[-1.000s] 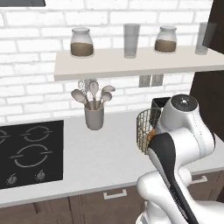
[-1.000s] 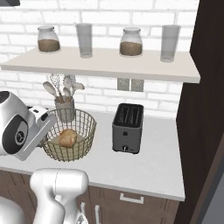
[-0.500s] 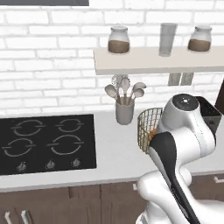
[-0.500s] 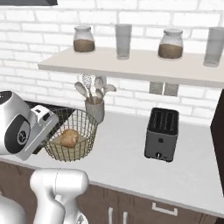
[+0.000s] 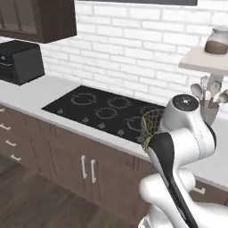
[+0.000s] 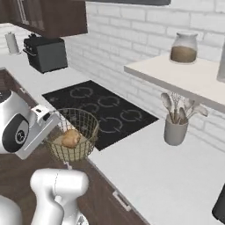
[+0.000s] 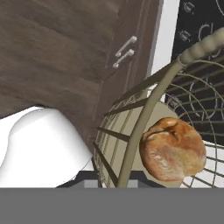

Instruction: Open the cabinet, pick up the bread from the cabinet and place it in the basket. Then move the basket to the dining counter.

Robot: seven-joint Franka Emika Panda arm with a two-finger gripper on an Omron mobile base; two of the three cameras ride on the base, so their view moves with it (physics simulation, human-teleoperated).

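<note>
hand view: bread (image 7: 173,148) inside basket (image 7: 144,109); hand clamps rim

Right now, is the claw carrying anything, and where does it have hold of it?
Yes: the claw is shut on the basket, gripping its wire wall by the rim. The bread lies inside.

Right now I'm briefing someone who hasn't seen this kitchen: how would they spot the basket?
Start at the black cooktop set into the light counter. Over its near edge, beside the robot's white arm, hangs the basket: a round bowl of thin tan-gold wire. Unlike the solid grey utensil holder, it is see-through mesh and holds the bread.
</note>
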